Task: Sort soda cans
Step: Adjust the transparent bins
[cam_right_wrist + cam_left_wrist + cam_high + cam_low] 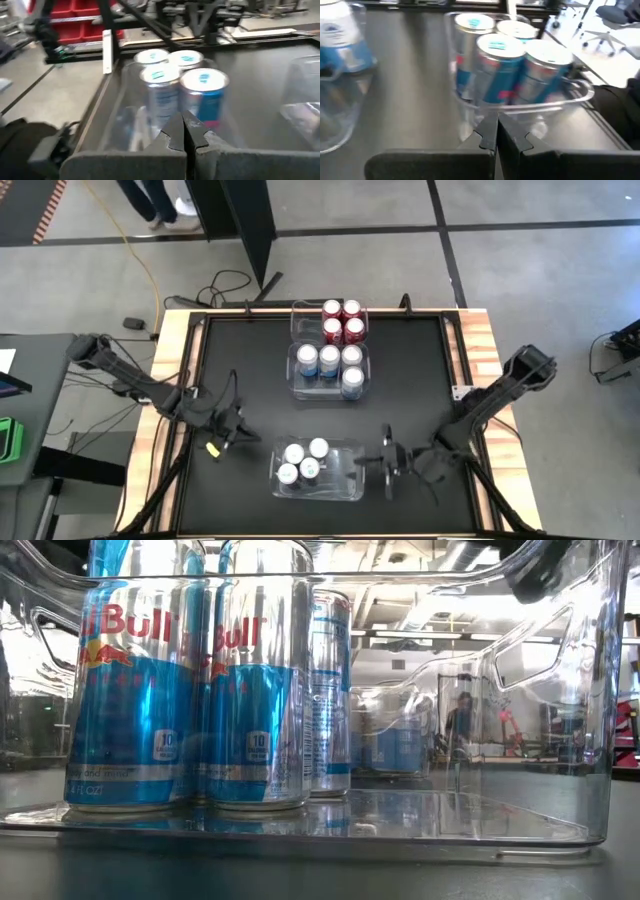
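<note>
Several light-blue soda cans stand upright in the left part of a clear bin near the table's front edge; they also show in the low view. My left gripper hovers shut, left of that bin, pointing at the cans. My right gripper is shut at the bin's right end, also pointing at the cans. Neither holds anything. Several red cans stand in the far bin. Several silver-blue cans stand in the middle bin.
The three bins stand on a black mat with a wooden frame. The near bin's right half holds no cans. The mat is bare left and right of the bins. A person's legs show on the floor beyond the table.
</note>
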